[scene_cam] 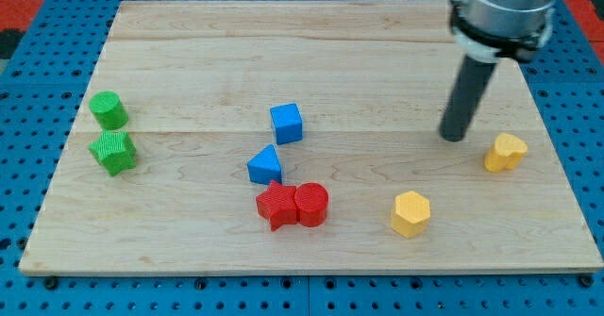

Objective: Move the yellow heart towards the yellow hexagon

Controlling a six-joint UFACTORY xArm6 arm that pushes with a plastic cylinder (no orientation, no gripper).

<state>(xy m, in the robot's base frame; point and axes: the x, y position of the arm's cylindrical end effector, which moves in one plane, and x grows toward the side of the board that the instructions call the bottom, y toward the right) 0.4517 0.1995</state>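
Just to the view's right of my tip [455,137], a rod-ended tool gripping nothing, lies the yellow heart [506,152].

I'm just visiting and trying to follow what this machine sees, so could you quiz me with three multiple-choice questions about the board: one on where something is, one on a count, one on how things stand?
1. Where is my tip relative to the yellow heart?
A. To the view's left of it, slightly higher
B. To the view's right of it
C. Directly below it

2. How many blocks lie on the wooden board?
A. Six
B. Eight
C. Ten

3. How do the two red blocks stand?
A. Far apart
B. Stacked
C. Side by side, touching

Answers:
1. A, the rod ends just left of the heart with a small gap.
2. B, two green, two blue, two red, two yellow, counting the yellow hexagon.
3. C, their sides meet with no gap.
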